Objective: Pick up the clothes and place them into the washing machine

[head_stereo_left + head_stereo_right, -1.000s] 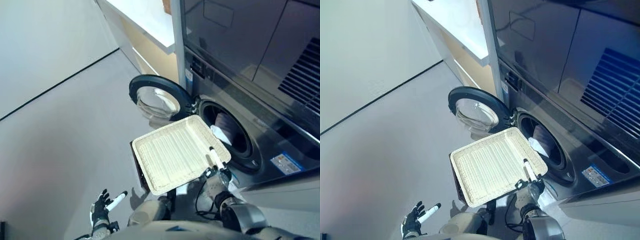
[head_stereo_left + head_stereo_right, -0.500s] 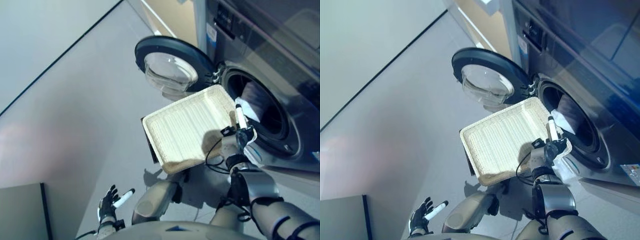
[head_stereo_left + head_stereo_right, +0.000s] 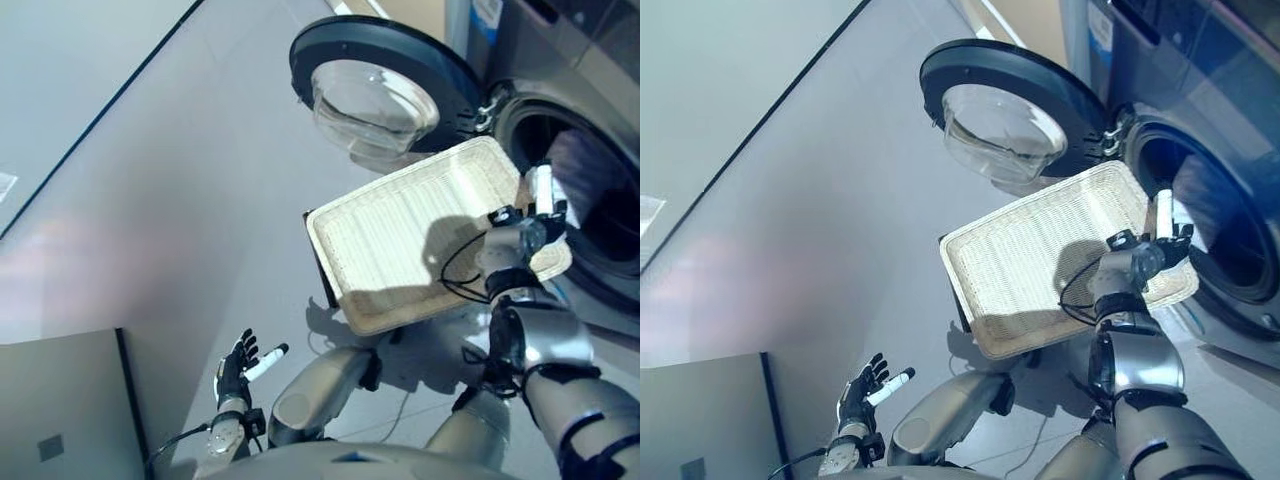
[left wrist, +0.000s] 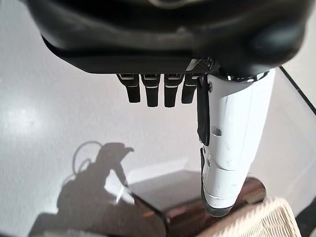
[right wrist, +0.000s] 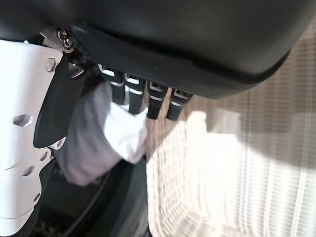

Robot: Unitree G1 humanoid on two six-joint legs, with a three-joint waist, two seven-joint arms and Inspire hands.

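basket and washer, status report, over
Left hand open, idle low. Right hand open beside empty wicker basket. Clothes inside washer drum. Door open.

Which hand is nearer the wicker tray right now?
Right. The right hand is at the wicker tray's edge by the washer drum opening; the left hand hangs open low over the floor, well clear of it.

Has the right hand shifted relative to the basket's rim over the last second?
Yes. The right hand has moved along the rim of the wicker basket, beside the washing machine's opening; the whole scene also shifted because the camera moved.
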